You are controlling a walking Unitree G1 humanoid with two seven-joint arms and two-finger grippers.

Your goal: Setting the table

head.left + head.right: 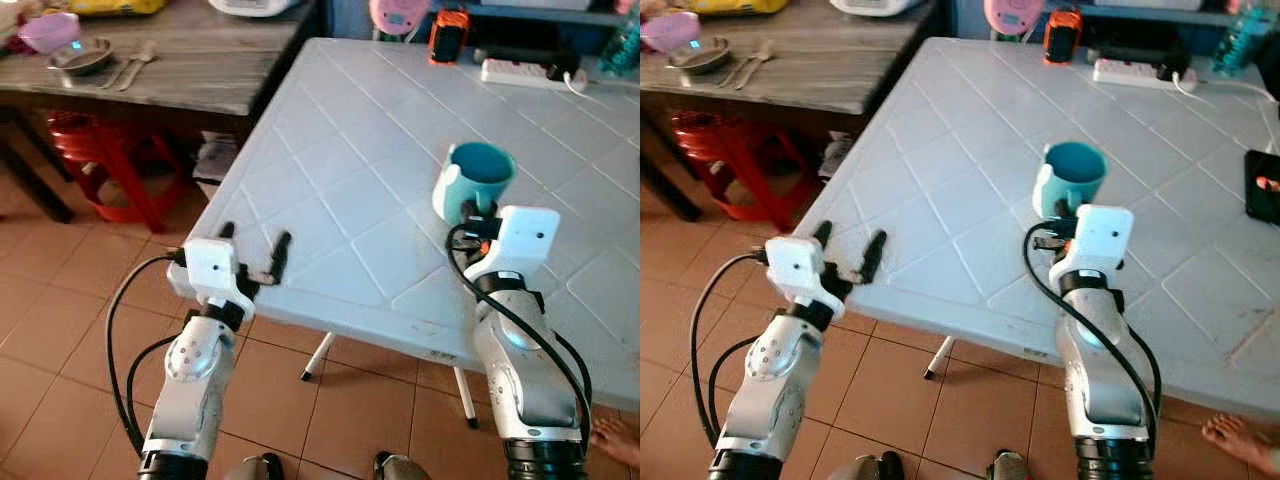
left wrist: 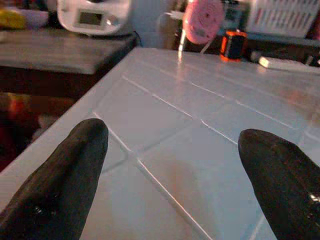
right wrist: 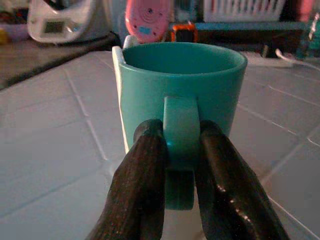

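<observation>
The right pincer (image 3: 180,150) is clamped on the handle of the teal mug (image 1: 478,178), which keeps the mug upright over the white worktop (image 1: 350,200), well back from its front edge. The left pincer (image 1: 255,255) hovers at the worktop's near corner, fingers spread wide and empty, apparently waiting.

Terracotta tile floor (image 1: 60,310), grey wooden side table (image 1: 200,60), perhaps red stools (image 1: 110,160)
</observation>
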